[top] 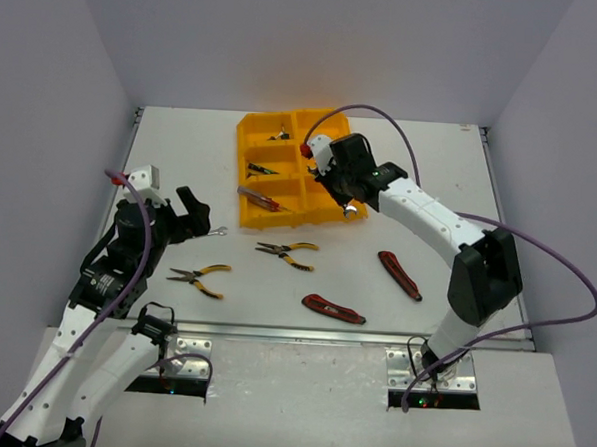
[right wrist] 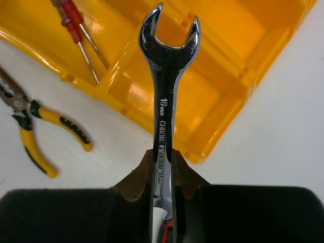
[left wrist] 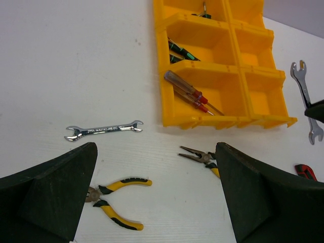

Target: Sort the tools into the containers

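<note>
My right gripper (right wrist: pixel 163 162) is shut on a silver 16 mm wrench (right wrist: pixel 167 96) and holds it above the near right compartment of the yellow tray (right wrist: pixel 243 76). In the top view this gripper (top: pixel 348 201) is at the tray's (top: pixel 243 181) near right corner. My left gripper (left wrist: pixel 157 187) is open and empty, above the table by a small silver wrench (left wrist: pixel 104 130) and yellow-black pliers (left wrist: pixel 114 200). Needle-nose pliers (left wrist: pixel 200 156) lie near the tray's front. Red-handled screwdrivers (left wrist: pixel 187 92) and green-handled ones (left wrist: pixel 179 50) lie in the left compartments.
Two red utility knives (top: pixel 399 274) (top: pixel 333 308) lie on the table's near right part. The two pliers (top: pixel 287 253) (top: pixel 197 278) lie between the arms. Grey walls close in the table on three sides.
</note>
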You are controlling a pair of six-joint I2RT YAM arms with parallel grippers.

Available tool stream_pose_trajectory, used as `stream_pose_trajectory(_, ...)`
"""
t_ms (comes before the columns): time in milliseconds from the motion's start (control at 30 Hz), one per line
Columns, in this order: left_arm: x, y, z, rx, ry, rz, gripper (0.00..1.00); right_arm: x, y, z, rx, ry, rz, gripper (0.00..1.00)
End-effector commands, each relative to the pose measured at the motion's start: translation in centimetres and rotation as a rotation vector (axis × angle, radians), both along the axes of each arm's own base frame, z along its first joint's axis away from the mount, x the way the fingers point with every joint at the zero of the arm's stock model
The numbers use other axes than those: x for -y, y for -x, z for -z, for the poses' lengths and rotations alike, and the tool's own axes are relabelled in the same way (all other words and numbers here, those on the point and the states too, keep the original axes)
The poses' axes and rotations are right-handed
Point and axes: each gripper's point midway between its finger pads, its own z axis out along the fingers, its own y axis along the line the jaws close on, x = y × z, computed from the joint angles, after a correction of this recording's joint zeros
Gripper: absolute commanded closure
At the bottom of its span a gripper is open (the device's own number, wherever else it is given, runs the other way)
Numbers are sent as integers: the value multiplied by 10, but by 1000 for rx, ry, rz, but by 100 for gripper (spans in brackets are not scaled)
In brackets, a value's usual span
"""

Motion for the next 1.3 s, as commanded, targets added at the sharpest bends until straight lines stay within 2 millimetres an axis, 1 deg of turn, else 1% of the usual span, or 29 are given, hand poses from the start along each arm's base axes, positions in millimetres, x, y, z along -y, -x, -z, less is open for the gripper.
stream_pose_trajectory(0, 2, -3, -14, 65, 12, 9, 0, -17, -51, -23, 234, 91, -226, 100)
stream_pose_trajectory(33, 3, -3, -15, 69, 13, 12, 0, -15, -67, -16, 228, 97, -234, 100)
stream_pose_trajectory(67, 3, -2, -15, 69, 13, 12, 0, -18, -73, -22, 245, 89, -249, 100)
stream_pose_trajectory(100, 4, -2, -15, 70, 13, 14, 0, -18, -80, -22, 247, 89, -265, 100)
stream_pose_trajectory(200, 6, -1, -16, 75, 16, 25, 0, -16, -96, -7, 239, 103, -318, 100)
stream_pose_trajectory(233, 6, -1, -16, 75, 16, 26, 0, -18, -100, -6, 249, 107, -341, 100)
stream_pose_trajectory(367, 7, -2, -16, 74, 16, 30, 0, -24, -101, 4, 260, 106, -397, 100)
stream_pose_trajectory(433, 8, -3, -14, 68, 14, 30, 0, -20, -101, 14, 247, 122, -393, 97)
stream_pose_trajectory(500, 6, -4, -12, 59, 7, 20, 0, -18, -99, 19, 234, 128, -386, 86)
stream_pose_trajectory(567, 5, -7, -8, 36, -2, 7, 0, -18, -92, 22, 225, 107, -380, 68)
stream_pose_trajectory(600, 3, -9, -6, 25, -8, -6, 0, -19, -90, 16, 232, 92, -378, 56)
stream_pose_trajectory(633, 1, -10, -4, 11, -15, -21, 0, -19, -89, 10, 242, 79, -372, 46)
stream_pose_trajectory(667, -1, -11, -1, -7, -22, -37, 0, -18, -88, 4, 254, 69, -360, 39)
stream_pose_trajectory(700, -2, -12, 2, -25, -25, -51, 0, -19, -85, -1, 260, 59, -364, 37)
stream_pose_trajectory(800, -10, -15, 7, -58, -37, -113, 0, -18, -79, -18, 294, 39, -363, 34)
stream_pose_trajectory(833, -13, -15, 8, -63, -31, -141, 0, -16, -78, -26, 311, 35, -354, 28)
stream_pose_trajectory(867, -20, -14, 9, -75, -23, -196, 0, -13, -77, -40, 340, 25, -335, 9)
stream_pose_trajectory(900, -21, -16, 13, -89, 22, -246, 0, -11, -75, -50, 346, -1, -301, 2)
stream_pose_trajectory(967, -16, -20, 21, -106, 99, -285, 0, -7, -71, -68, 352, -50, -223, 1)
stream_pose_trajectory(1000, -13, -22, 31, -131, 122, -302, 0, -4, -65, -82, 337, -112, -147, 1)
stream_pose_trajectory(1033, -12, -26, 43, -165, 177, -356, 0, 0, -56, -96, 312, -189, -53, 1)
stream_pose_trajectory(1067, -12, -28, 53, -204, 204, -404, 0, 5, -51, -101, 294, -223, 6, 1)
stream_pose_trajectory(1100, -13, -30, 63, -254, 214, -451, 0, 10, -44, -98, 255, -263, 82, 1)
stream_pose_trajectory(1133, -15, -32, 74, -305, 249, -524, 0, 15, -32, -98, 202, -353, 203, 1)
stream_pose_trajectory(1167, -18, -35, 85, -346, 231, -552, 0, 17, -26, -109, 214, -378, 206, 1)
stream_pose_trajectory(1267, -31, -35, 105, -518, 212, -776, 0, 11, 26, -91, 9, -554, 285, 1)
